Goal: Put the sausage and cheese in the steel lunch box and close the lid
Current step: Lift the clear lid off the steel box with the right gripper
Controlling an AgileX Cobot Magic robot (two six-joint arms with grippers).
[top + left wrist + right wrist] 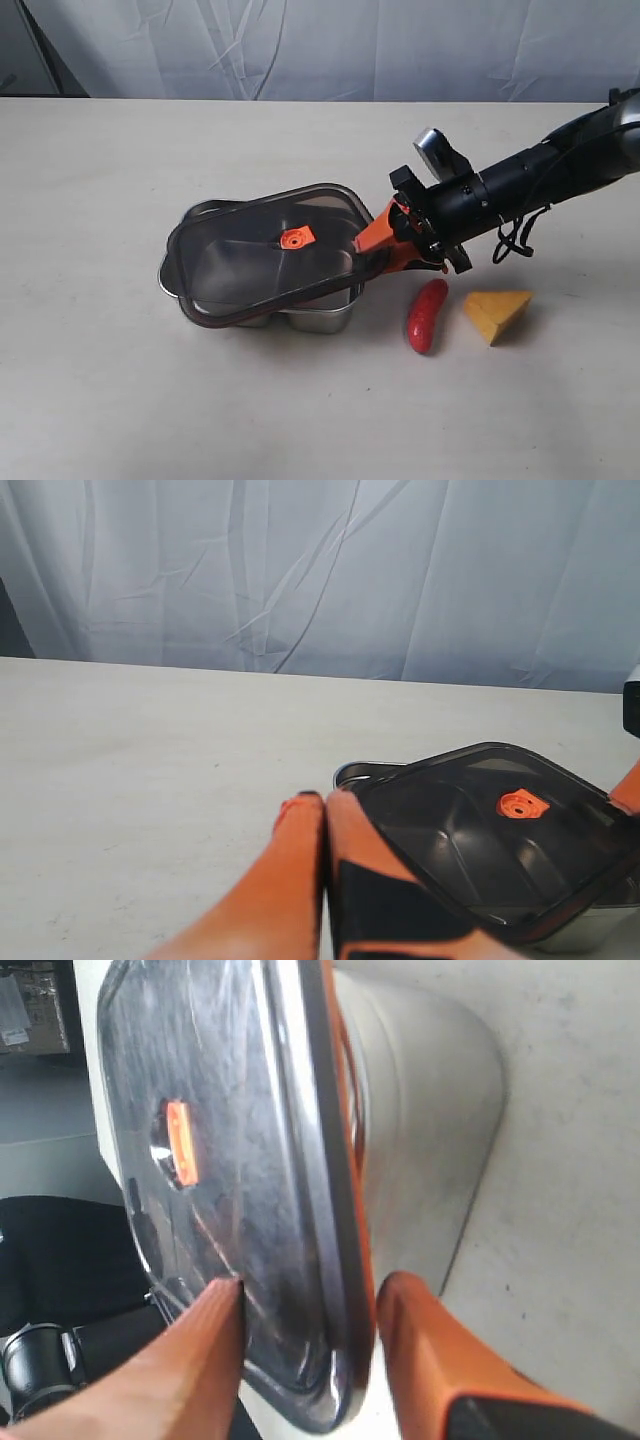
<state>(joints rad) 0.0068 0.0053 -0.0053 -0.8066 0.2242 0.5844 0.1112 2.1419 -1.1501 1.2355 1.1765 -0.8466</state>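
Note:
My right gripper [372, 250] is part open around the right edge of the dark translucent lid [250, 270], which lies tilted over the steel lunch box [322, 318]. In the right wrist view the orange fingers [215, 1320] straddle the rim of the lid [230, 1140]. The lid's orange valve tab [296, 237] faces up. On the table right of the box lie the red sausage [427, 315] and, further right, the yellow cheese [497, 313]. My left gripper [325, 805] is shut and empty, high above the table, well away from the lid [490, 850] and the box; the exterior view does not show it.
A pale tabletop [120, 170] stretches left of and behind the box. A grey-white curtain [320, 45] closes off the back edge. The right arm [530, 180] reaches in from the right, above the table behind the sausage and cheese.

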